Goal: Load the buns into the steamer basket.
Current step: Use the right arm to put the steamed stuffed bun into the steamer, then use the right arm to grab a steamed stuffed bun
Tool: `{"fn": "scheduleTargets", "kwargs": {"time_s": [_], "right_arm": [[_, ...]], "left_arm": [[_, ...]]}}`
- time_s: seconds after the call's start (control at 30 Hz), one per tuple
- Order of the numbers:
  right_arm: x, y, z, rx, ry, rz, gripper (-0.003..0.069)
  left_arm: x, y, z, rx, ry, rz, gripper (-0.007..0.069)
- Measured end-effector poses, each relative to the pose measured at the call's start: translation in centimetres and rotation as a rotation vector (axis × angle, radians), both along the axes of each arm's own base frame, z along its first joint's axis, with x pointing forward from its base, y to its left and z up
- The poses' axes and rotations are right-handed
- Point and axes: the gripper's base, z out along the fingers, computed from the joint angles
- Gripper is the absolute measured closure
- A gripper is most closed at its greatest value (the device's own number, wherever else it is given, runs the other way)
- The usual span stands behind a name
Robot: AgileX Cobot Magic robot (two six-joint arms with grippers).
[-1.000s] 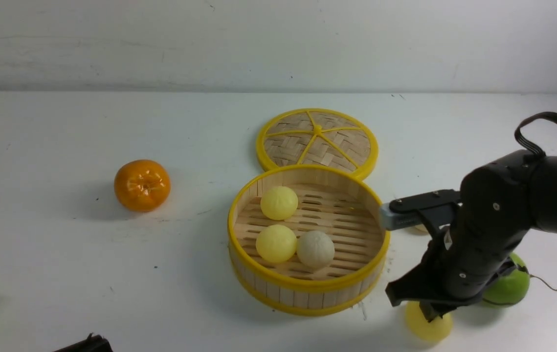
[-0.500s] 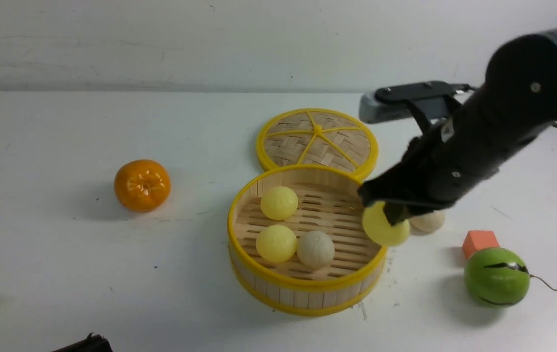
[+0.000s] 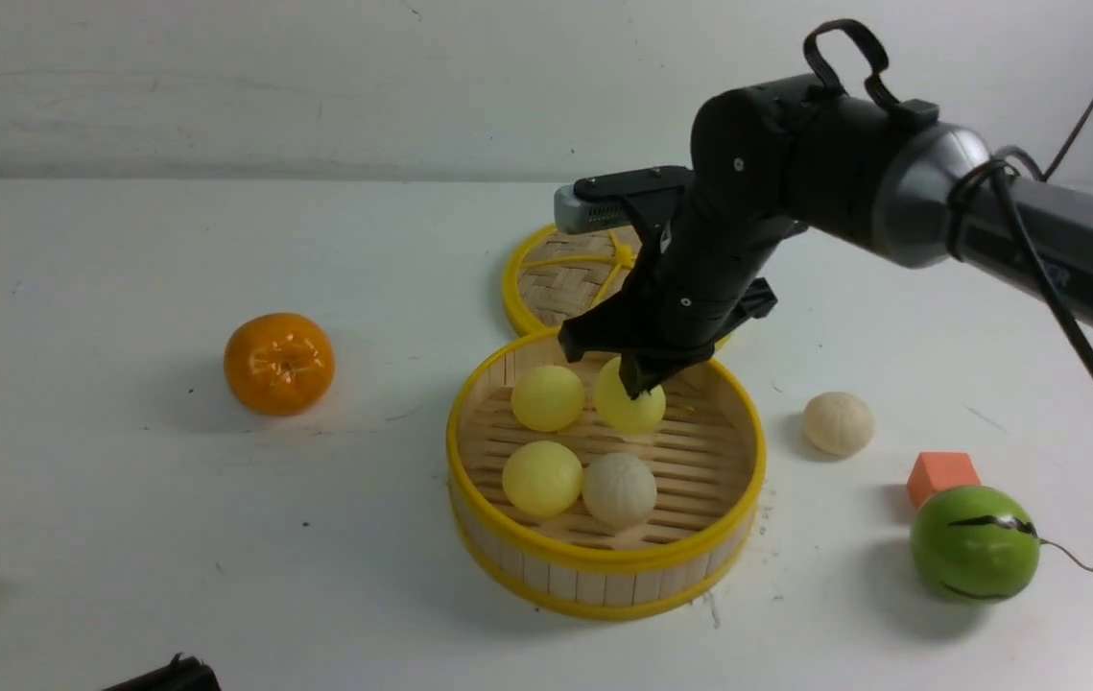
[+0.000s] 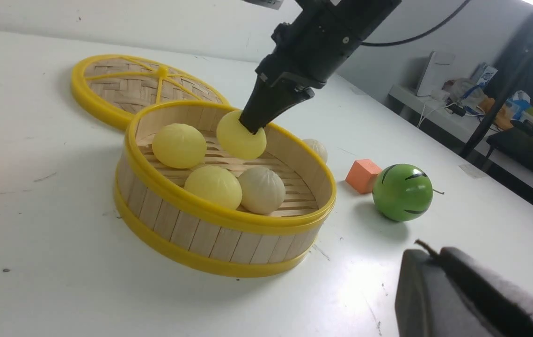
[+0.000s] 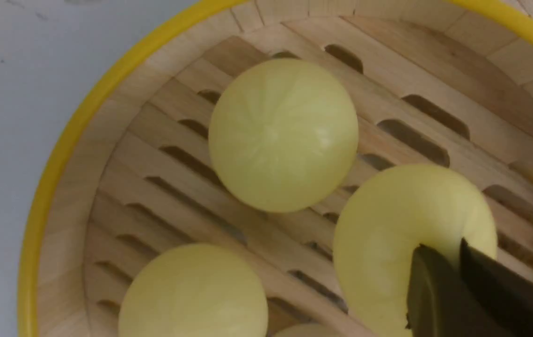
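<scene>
Over the basket (image 3: 604, 559), the right gripper (image 3: 638, 388) pinches a yellow bun (image 3: 625, 413); dropped here, it could bounce off the neighbouring bun (image 3: 547, 397).

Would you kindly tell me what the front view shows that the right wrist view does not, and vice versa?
Only the front view: the orange, melon, cube and an off-white bun lying on the table outside the basket. Only the right wrist view: faint creases on a resting bun. Both: the right jaws shut on a yellow bun over the basket's slotted floor.
</scene>
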Motion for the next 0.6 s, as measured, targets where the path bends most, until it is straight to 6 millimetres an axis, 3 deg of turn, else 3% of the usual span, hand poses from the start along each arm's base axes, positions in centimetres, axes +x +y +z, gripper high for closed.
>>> {"fn": "scheduleTargets", "kwargs": {"time_s": [0.2, 0.27, 0.33, 0.47, 0.5, 0.6], "right_arm": [[0.8, 0.0, -1.6, -0.003, 0.011, -0.072, 0.0581], [0.9, 0.1, -1.7, 0.002, 0.007, -0.075, 0.054], [0.9, 0.1, -1.6, 0.008, 0.002, -0.077, 0.0452], [0.9, 0.2, -0.7, 0.006, 0.008, -0.076, 0.0319], [0.8, 0.1, 0.3, -0.007, 0.028, -0.069, 0.0258], [0.3, -0.1, 2.5, -0.031, 0.047, -0.038, 0.0204]], "left_arm": [[0.0, 0.0, 0.0, 0.0, 0.0, 0.0, 0.0596], [0.0, 0.0, 0.0, 0.0, 0.0, 0.0, 0.0596], [0.0, 0.0, 0.0, 0.0, 0.0, 0.0, 0.0596], [0.0, 0.0, 0.0, 0.0, 0.0, 0.0, 0.0596], [0.0, 0.0, 0.0, 0.0, 0.0, 0.0, 0.0594], [0.0, 0.0, 0.0, 0.0, 0.0, 0.0, 0.0588]]}}
